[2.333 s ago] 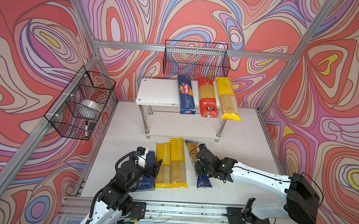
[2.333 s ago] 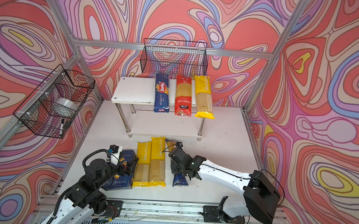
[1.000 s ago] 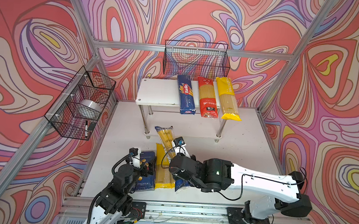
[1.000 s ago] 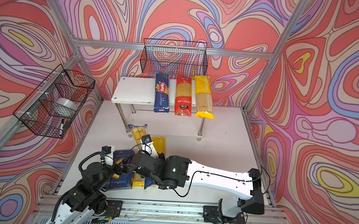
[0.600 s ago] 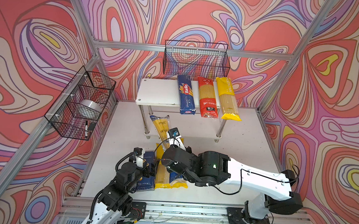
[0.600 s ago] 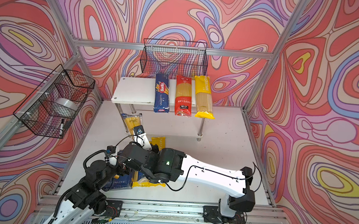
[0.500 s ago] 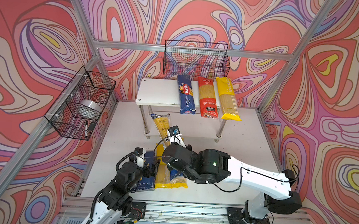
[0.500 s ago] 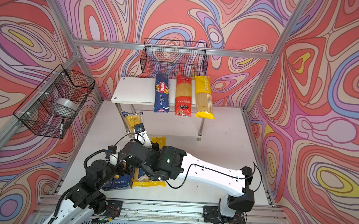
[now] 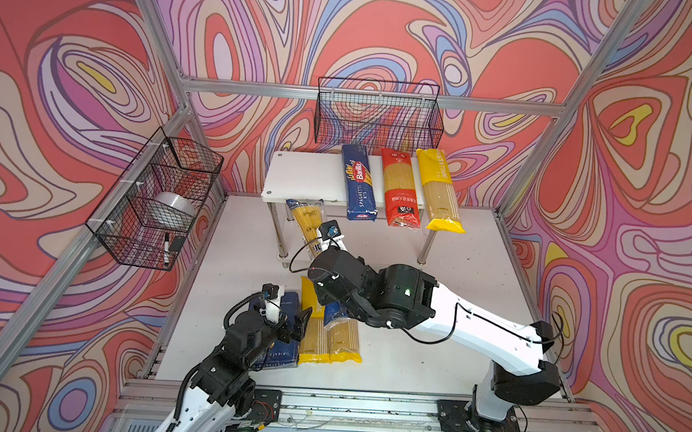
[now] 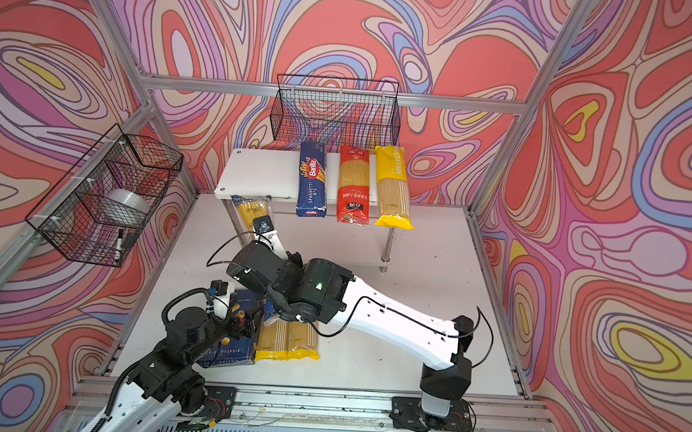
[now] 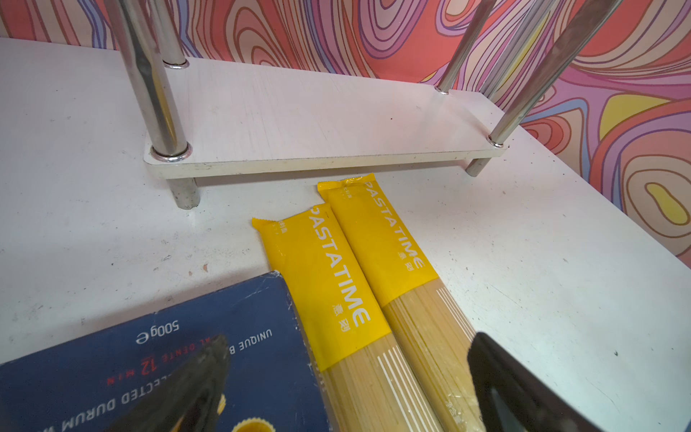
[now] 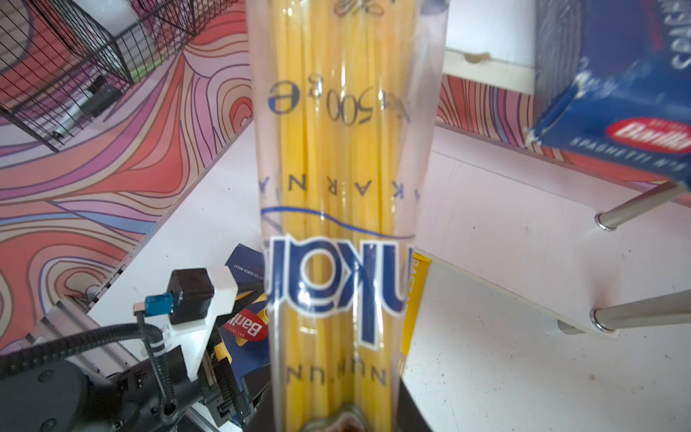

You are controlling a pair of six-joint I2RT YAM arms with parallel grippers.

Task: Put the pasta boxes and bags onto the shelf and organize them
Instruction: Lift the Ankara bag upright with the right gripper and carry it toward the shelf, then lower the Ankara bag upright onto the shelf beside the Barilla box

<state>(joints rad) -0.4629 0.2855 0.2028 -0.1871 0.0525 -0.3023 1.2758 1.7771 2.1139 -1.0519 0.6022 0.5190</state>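
Swirl-patterned walls (image 9: 390,41) enclosing white table (image 9: 467,250), I'm clamping right gripper (image 12: 336,415) on clear-topped spaghetti bag (image 9: 304,218), its end pointing at shelf (image 9: 305,176) edge beside chrome leg (image 9: 274,228), left gripper (image 11: 347,359) hanging apart over rigatoni box (image 11: 112,370).

Light was bright and even, falling from above; the shelf (image 9: 305,176) cast only a soft shadow on the table (image 9: 471,251). Its chrome legs (image 11: 149,74) carried streaks of glare. The blue carton (image 12: 617,123) was smeared with blur, the clear bag (image 12: 344,187) soft near the lens, the fingers (image 11: 179,389) of the left gripper (image 11: 349,340) unfocused.
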